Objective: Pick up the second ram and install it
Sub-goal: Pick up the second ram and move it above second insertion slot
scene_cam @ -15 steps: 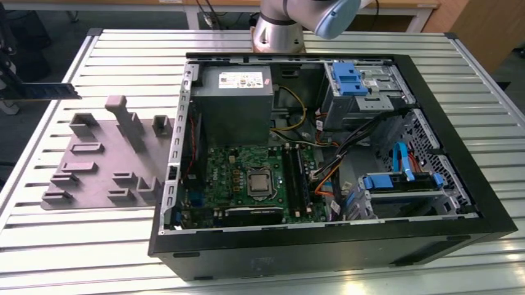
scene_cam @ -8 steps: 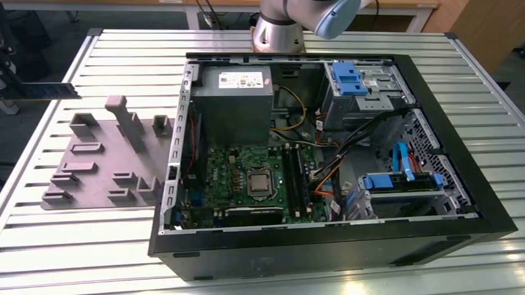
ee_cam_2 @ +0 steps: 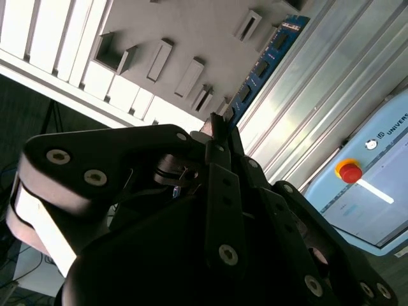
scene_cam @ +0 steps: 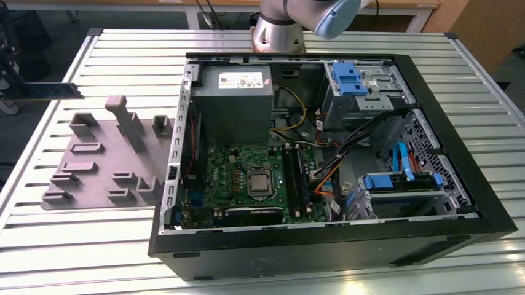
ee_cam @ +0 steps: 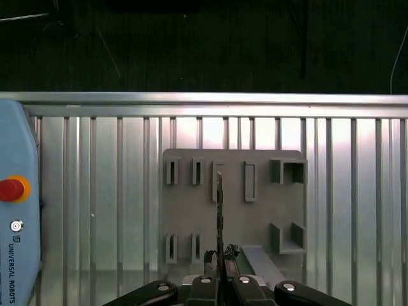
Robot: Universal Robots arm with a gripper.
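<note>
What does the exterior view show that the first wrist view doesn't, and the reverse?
Exterior view: the open computer case with its motherboard, and the arm's base. First wrist view: the gripper shut on the second ram, and a red button. Both: the ram, the grey fixture plate and the slatted table.

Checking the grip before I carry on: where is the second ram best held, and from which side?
By one end, pinched across its flat faces, approaching along its length. The second ram is thin and flat, and the gripper holds it that way, long edges free.
</note>
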